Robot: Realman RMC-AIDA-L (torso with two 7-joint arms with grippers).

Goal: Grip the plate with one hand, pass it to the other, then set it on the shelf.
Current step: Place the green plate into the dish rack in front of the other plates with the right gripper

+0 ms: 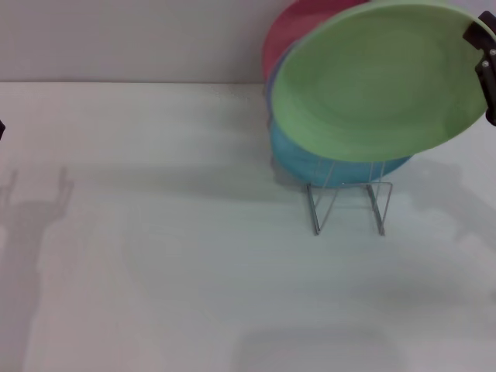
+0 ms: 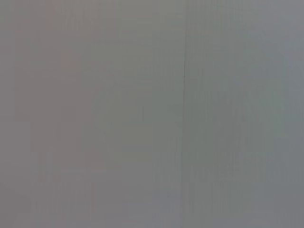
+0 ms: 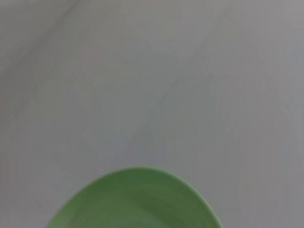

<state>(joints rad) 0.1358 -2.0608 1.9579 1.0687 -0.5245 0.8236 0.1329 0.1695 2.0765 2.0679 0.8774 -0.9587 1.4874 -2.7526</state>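
The light green plate (image 1: 372,81) hangs tilted in the air at the back right, just above and in front of the wire shelf (image 1: 349,205). My right gripper (image 1: 479,40) is shut on the plate's right rim at the edge of the head view. The plate's rim also shows in the right wrist view (image 3: 135,202). Only a dark sliver of my left arm (image 1: 1,129) shows at the far left edge, away from the plate. The left wrist view shows only a blank grey surface.
A turquoise plate (image 1: 333,167) stands in the shelf, and a pink-red plate (image 1: 291,31) stands behind it, both partly hidden by the green plate. The white table (image 1: 155,256) stretches left and front. A grey wall is behind.
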